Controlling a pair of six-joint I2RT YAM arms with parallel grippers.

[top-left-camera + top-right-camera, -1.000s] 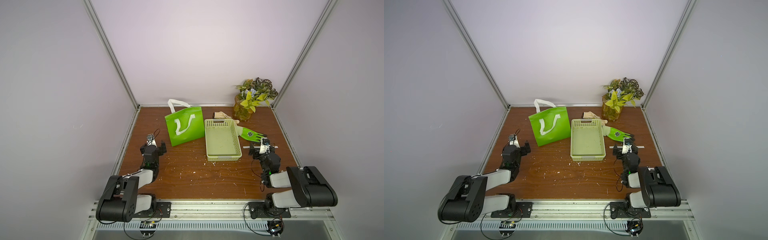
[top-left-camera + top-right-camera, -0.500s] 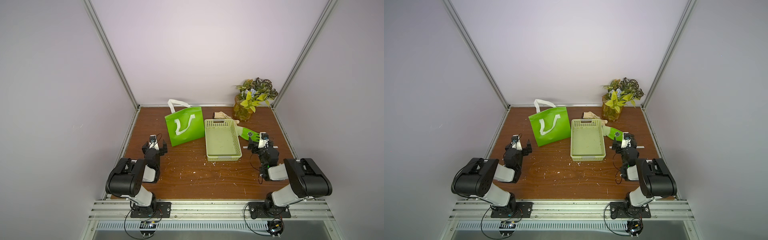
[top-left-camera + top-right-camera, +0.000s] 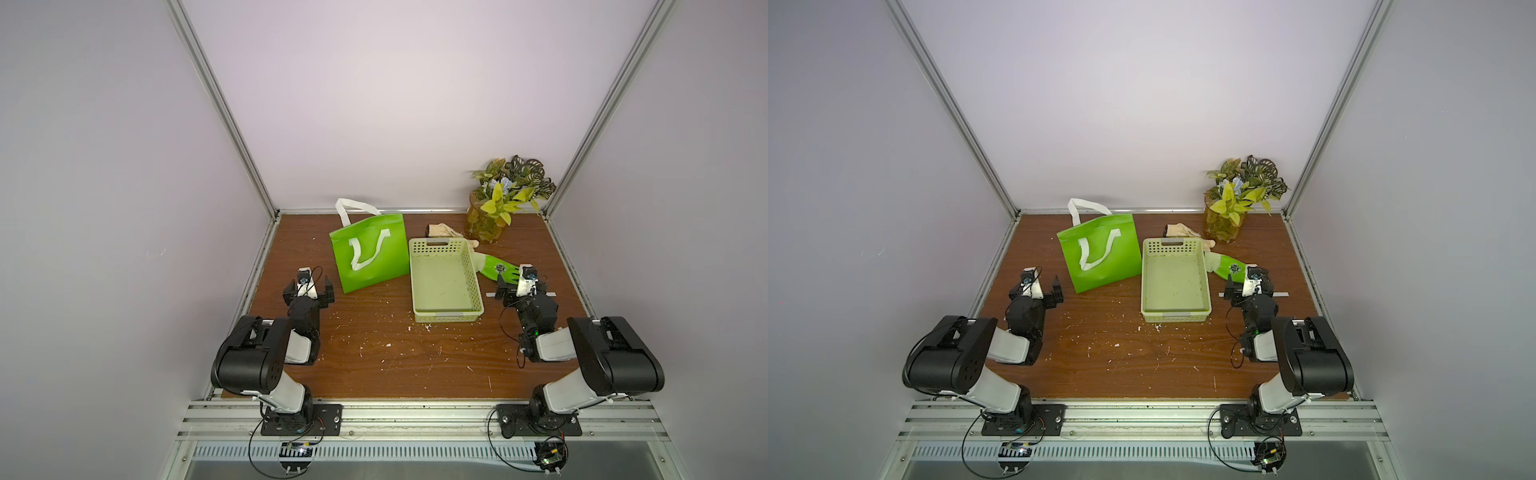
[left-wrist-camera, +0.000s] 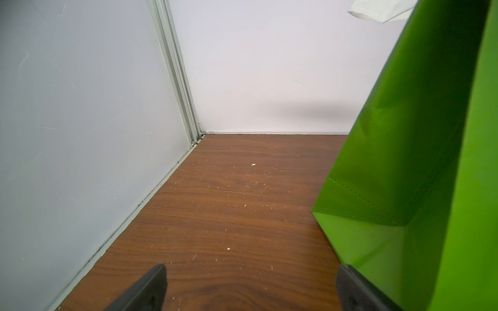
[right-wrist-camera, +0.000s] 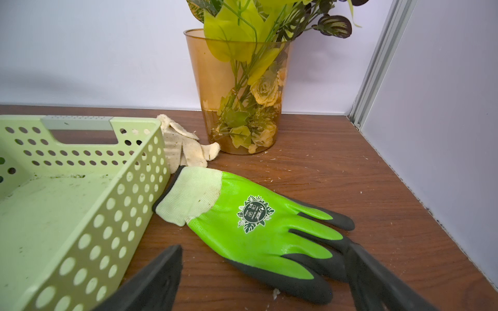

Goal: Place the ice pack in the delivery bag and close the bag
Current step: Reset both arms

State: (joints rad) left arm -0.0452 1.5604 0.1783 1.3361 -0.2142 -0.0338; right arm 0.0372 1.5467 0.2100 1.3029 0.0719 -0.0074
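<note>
Brown tabletop shows no ice pack. Left gripper and right gripper stand open, empty. Risk: right gripper closes on green glove by mistake

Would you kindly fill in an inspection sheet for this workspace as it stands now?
Surface: brown wooden table, scattered with white crumbs.
Job's things: delivery bag stands upright at the back; ice pack: nothing seen.
Clutter: empty perforated basket beside the bag; green glove and beige glove next to it; vase of artificial plants in the corner.
Pincers: left pincer open, empty, next to the bag; right pincer open, empty, at the green glove's fingers.
Cables: black cables loop from both arms.
Surroundings: plain pale walls, aluminium frame posts; nobody seen.
</note>
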